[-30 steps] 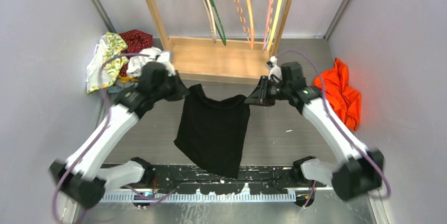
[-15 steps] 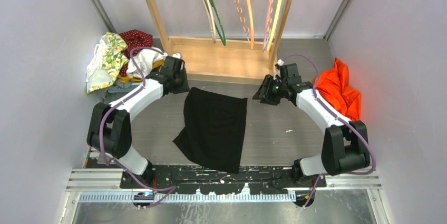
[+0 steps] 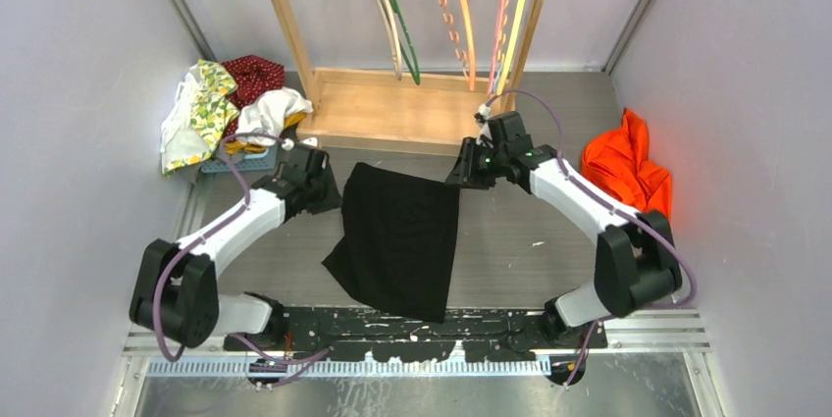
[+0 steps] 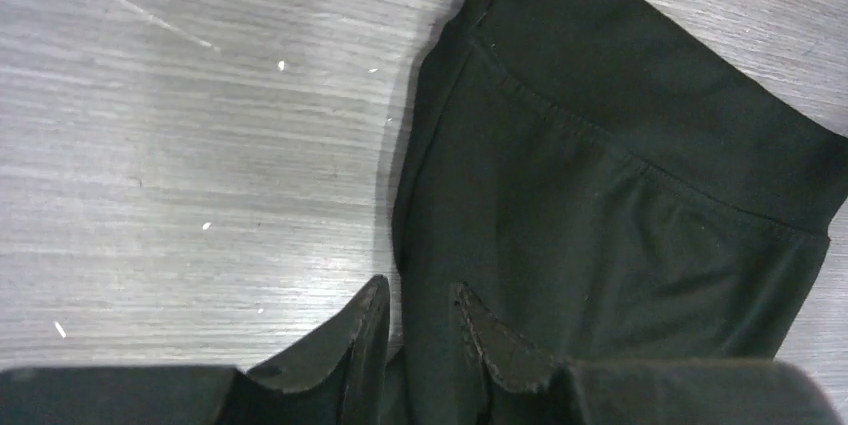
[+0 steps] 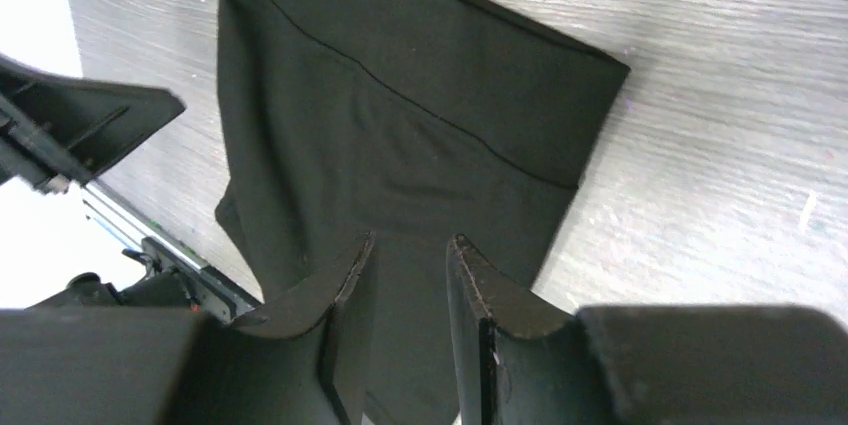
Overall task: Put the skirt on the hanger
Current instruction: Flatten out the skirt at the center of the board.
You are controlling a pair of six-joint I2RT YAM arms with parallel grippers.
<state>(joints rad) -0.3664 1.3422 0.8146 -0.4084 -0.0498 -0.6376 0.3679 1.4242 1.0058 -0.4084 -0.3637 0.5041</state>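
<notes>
The black skirt [image 3: 400, 234] lies flat on the grey table, waistband toward the rack. Several coloured hangers [image 3: 397, 15] hang from the wooden rack at the back. My left gripper [image 3: 329, 188] hovers at the waistband's left corner, open; the left wrist view shows its gripper [image 4: 420, 290] over the skirt's [image 4: 600, 215] left edge with nothing pinched. My right gripper [image 3: 461, 174] is at the waistband's right corner, also open. In the right wrist view that gripper [image 5: 412, 242] stands above the skirt [image 5: 380, 125], holding nothing.
The rack's wooden base [image 3: 402, 113] sits just behind the skirt, with its posts [image 3: 283, 15] rising on both sides. A pile of patterned clothes [image 3: 221, 108] lies at the back left. An orange garment [image 3: 628, 172] lies at the right. Grey walls close in on both sides.
Both grippers let go of the skirt's waistband, and it dropped flat onto the table. The left arm drew back toward me; the right gripper shifted left toward the skirt's corner.
</notes>
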